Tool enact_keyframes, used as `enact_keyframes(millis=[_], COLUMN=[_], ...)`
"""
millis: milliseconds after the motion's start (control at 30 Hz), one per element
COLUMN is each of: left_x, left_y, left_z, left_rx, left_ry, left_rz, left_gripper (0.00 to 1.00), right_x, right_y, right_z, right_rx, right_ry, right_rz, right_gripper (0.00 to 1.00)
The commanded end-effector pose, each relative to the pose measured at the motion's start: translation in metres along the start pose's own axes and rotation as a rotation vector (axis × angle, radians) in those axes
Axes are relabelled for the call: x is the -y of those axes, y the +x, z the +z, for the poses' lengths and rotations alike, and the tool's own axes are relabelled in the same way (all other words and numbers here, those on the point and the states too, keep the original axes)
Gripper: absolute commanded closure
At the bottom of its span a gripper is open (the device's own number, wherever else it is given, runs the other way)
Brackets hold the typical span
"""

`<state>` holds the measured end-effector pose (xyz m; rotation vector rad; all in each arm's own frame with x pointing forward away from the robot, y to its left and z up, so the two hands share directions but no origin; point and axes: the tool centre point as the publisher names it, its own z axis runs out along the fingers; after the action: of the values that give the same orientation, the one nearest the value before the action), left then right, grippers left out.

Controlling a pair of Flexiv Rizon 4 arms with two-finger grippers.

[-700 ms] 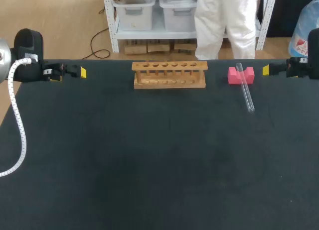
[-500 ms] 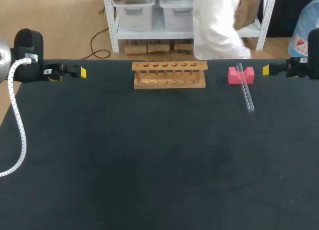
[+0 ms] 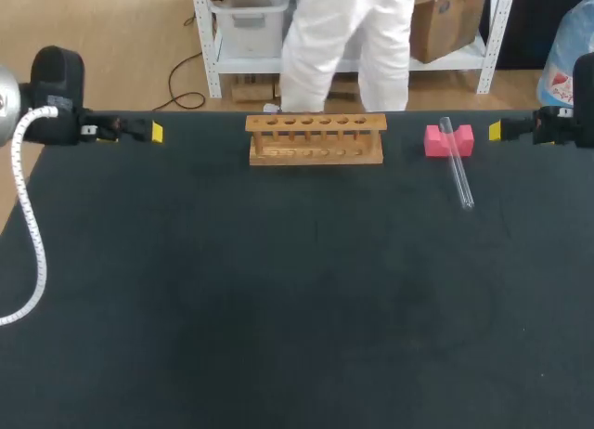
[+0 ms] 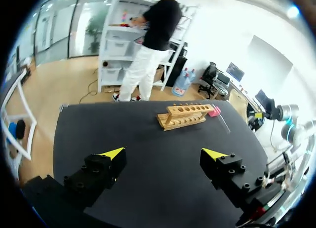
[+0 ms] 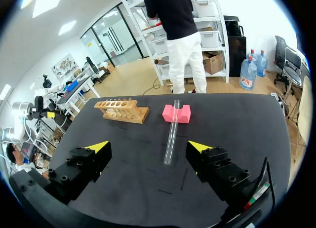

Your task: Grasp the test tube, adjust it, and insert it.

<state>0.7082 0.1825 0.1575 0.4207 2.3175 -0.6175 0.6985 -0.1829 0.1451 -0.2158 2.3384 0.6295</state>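
Black left gripper (image 4: 163, 153), yellow-tipped; white ribbed cable (image 3: 25, 206)

The rack (image 3: 316, 138) is set at the far edge of the worktop (image 3: 297, 290). Right of the rack the block (image 3: 448, 139) is placed, with the test tube (image 3: 457, 174) laid across it, its nearer end seemingly on the worktop. The left end effector (image 3: 153, 133) is held well left of the rack, the right end effector (image 3: 496, 130) to the right of the rack.
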Motion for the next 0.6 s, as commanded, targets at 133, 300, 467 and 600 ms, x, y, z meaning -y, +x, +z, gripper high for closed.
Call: enact_keyframes(millis=[133,300,467,600], left_x=[-0.023,-0.028,-0.03,-0.031], left_y=[-0.006,-0.012,-0.015,-0.013], left_z=[-0.003,-0.002,0.007,0.019], left_rx=[0.112,0.153,0.188,0.223], left_ry=[0.369,0.498,0.621,0.686], left_rz=[0.192,0.354,0.465,0.534], left_gripper=[0.0,0.0,0.0,0.0], right_x=[-0.001,-0.001,-0.001,-0.001], right_y=[0.0,0.0,0.0,0.0], right_z=[-0.001,-0.001,-0.001,-0.001], right_rx=[0.0,0.0,0.0,0.0], right_ry=[0.007,0.007,0.007,0.007], right_rz=[0.0,0.0,0.0,0.0], right_gripper=[0.0,0.0,0.0,0.0])
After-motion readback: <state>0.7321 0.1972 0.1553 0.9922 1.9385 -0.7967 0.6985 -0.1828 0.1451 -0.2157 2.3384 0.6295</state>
